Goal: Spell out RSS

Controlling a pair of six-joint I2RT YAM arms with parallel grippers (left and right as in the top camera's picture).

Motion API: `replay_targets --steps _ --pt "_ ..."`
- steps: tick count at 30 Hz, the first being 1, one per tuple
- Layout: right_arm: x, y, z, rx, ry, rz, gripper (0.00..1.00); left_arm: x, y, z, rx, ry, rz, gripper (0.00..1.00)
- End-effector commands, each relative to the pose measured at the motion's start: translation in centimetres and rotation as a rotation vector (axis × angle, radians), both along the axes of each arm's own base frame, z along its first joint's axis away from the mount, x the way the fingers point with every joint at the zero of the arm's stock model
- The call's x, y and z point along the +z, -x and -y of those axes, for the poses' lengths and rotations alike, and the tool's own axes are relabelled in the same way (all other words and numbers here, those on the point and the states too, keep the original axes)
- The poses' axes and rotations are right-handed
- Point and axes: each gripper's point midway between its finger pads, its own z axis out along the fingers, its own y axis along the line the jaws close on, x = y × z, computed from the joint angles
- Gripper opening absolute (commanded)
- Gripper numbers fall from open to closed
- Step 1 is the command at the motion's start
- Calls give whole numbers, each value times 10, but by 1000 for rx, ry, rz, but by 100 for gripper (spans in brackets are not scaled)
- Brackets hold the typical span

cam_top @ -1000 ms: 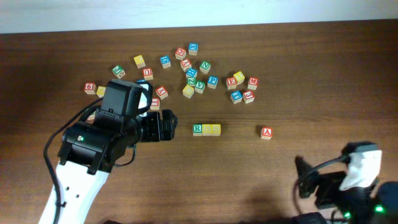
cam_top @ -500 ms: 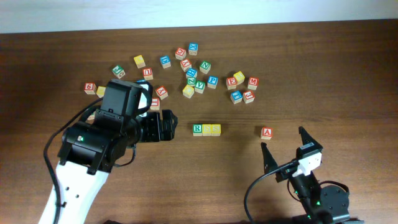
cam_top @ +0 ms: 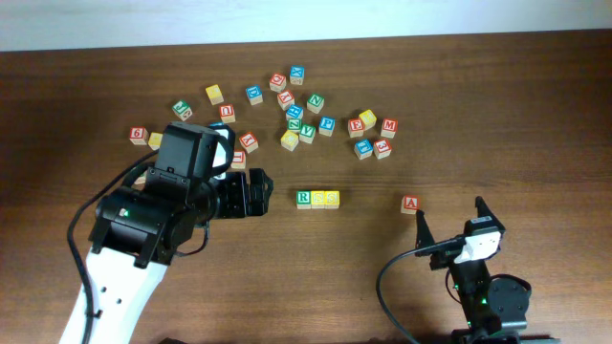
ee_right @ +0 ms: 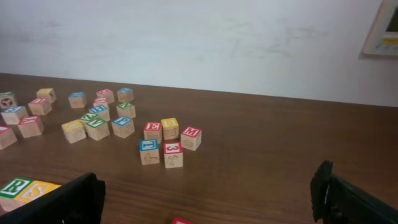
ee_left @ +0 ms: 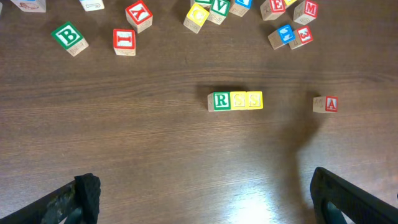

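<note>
A green R block (cam_top: pixel 303 199) and two yellow S blocks (cam_top: pixel 325 199) stand touching in a row at the table's middle. The left wrist view shows them reading R S S (ee_left: pixel 235 100). The R and the first S show at the right wrist view's lower left (ee_right: pixel 15 188). My left gripper (cam_top: pixel 256 194) is open and empty, left of the row. My right gripper (cam_top: pixel 451 225) is open and empty near the front right, below a red A block (cam_top: pixel 409 204).
Several loose letter blocks lie scattered across the back of the table (cam_top: pixel 296 105), with a small cluster at the back right (cam_top: pixel 371 134). A green B block (ee_left: pixel 68 37) and a red block (ee_left: pixel 124 41) lie at the far left.
The right arm has reached in from the front edge and its open gripper has shifted left and down toward the table. The left arm and the blocks have not moved.
</note>
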Motion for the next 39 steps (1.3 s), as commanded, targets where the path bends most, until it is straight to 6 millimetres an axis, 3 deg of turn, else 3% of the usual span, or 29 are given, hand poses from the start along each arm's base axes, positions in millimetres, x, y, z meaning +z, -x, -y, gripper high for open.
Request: replay_targets --steps 1,14,20,21,24,27,29,35,39 --pt "-3 0 6 -31 -14 -8 98 5 0 -2 0 -5 19 99" --pt "-3 0 4 -19 -14 -4 98 5 0 -2 0 -5 19 99" --pt "-3 0 4 -19 -14 -4 98 -13 17 -19 31 -61 -37 99" --pt "-3 0 4 -19 -14 -4 98 -18 22 -29 19 -72 13 99" --pt "-3 0 4 -19 -14 -5 98 -23 30 -33 -113 20 314 99" --pt "-3 0 4 -19 -14 -4 98 -32 53 -57 -28 -4 524 99" --pt "-3 0 4 -19 -14 -4 98 -40 62 -59 -23 -4 565 99" --pt "-3 0 4 -19 -14 -4 98 -57 57 -64 -68 -99 761 99" --pt "-3 0 4 -19 -14 -4 98 -60 35 -81 37 -113 946 99"
